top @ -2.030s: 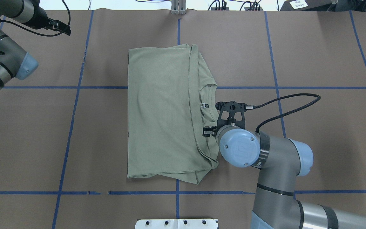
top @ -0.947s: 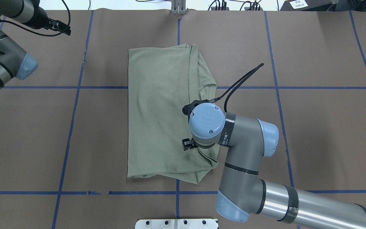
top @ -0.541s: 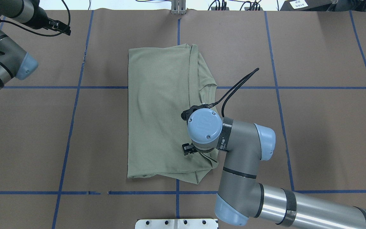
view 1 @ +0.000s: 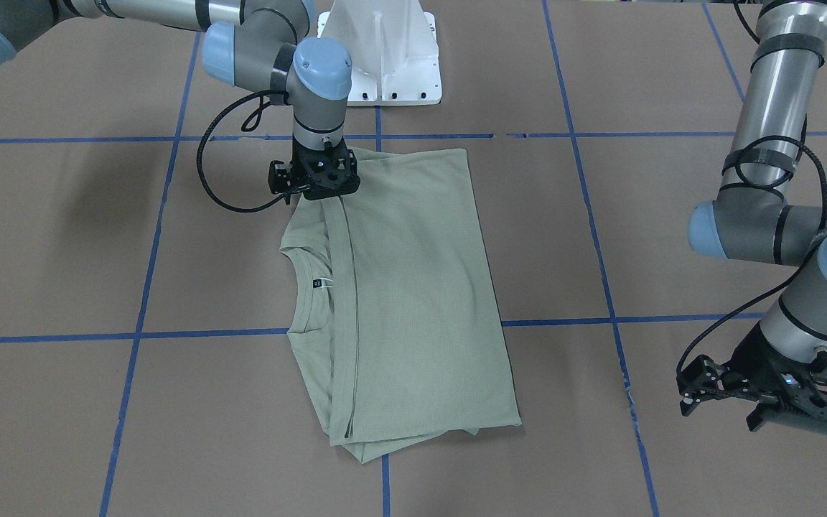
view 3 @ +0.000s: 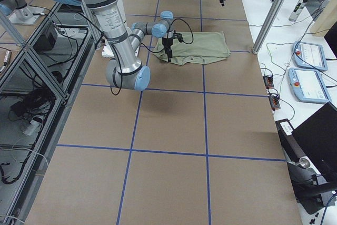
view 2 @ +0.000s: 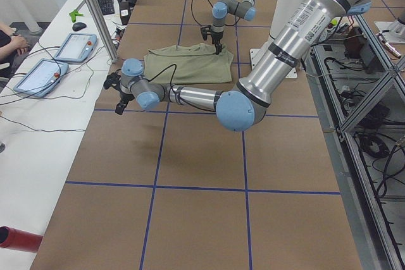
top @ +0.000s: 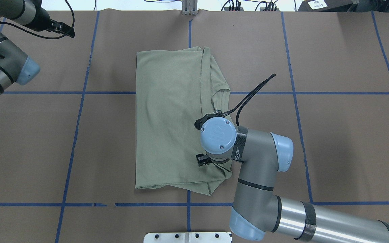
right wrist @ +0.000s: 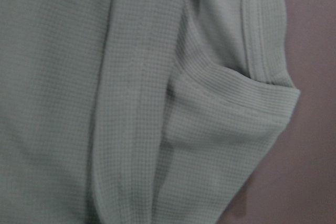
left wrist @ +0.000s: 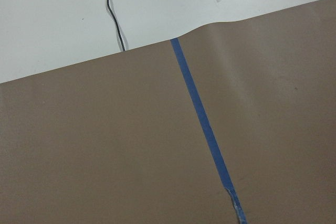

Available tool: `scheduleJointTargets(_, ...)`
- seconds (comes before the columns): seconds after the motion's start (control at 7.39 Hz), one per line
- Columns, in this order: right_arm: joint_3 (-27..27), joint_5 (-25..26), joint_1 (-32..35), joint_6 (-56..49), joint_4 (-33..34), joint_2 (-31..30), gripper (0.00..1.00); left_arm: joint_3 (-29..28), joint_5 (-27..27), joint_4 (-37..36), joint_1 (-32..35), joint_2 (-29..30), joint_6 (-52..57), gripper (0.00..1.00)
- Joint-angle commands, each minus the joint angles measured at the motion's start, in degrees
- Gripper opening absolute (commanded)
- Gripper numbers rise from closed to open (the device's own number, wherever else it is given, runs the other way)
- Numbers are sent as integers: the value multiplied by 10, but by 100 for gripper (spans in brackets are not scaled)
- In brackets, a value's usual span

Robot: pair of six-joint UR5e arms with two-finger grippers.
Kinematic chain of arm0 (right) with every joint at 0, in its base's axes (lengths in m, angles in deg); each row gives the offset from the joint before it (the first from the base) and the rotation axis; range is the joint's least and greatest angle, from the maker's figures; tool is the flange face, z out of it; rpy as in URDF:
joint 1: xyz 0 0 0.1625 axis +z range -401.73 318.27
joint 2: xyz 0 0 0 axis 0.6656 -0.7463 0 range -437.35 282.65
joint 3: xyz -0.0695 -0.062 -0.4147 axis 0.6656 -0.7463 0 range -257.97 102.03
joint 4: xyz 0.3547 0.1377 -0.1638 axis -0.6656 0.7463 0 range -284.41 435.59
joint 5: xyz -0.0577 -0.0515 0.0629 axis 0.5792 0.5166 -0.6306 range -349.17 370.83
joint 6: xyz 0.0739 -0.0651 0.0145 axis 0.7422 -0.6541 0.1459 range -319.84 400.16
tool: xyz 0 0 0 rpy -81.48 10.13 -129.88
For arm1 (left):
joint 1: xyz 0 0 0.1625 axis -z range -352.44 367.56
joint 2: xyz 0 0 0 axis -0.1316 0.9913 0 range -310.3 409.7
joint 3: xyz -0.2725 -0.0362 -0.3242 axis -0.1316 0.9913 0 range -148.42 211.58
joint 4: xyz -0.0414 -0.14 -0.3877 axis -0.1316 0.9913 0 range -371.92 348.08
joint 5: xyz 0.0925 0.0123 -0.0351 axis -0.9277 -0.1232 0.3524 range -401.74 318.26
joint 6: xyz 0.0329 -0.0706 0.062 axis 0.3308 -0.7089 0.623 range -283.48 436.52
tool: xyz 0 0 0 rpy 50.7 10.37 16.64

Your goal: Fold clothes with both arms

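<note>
The pale sage-green shirt (top: 167,118) lies folded in a long rectangle in the middle of the table, its ribbed collar (view 1: 306,287) and neck tag (view 1: 322,283) exposed on my right side. My right gripper (view 1: 320,192) points straight down onto the shirt's near shoulder, beside the fold edge. Its fingers are hidden under the gripper's body and I cannot tell whether they are open. The right wrist view shows only knit fabric (right wrist: 131,103) and a folded corner, very close. My left gripper (view 1: 765,409) hangs over bare table far to the left, away from the shirt. I cannot tell its state.
The white base pedestal (view 1: 381,57) stands at my edge of the table. The brown table cover (top: 333,135) has a blue tape grid. A black cable (top: 252,92) loops from my right wrist over bare table beside the shirt. Operator tablets (view 2: 76,45) lie on a side table.
My right arm swung from beside the collar to above the shirt's near shoulder and turned its wrist downward, then shifted slightly nearer in the last half second. The left arm and the shirt have not moved.
</note>
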Motion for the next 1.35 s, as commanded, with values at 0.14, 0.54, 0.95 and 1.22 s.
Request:
scheduleJointTargets(0.14, 66, 3, 22, -36, 115, -44, 99, 0, 0, 0, 0, 0, 0, 100)
scheduleJointTargets(0.54, 106, 7, 31, -16, 99, -66, 99, 0, 1, 0, -1, 1, -1, 100)
scheduleJointTargets(0.95, -27, 7, 41, 46, -129, 19, 100, 1, 1, 0, -1, 1, -1, 100)
scheduleJointTargets(1.22, -76, 7, 41, 46, -143, 50, 87, 0, 1, 0, -1, 1, -1, 100)
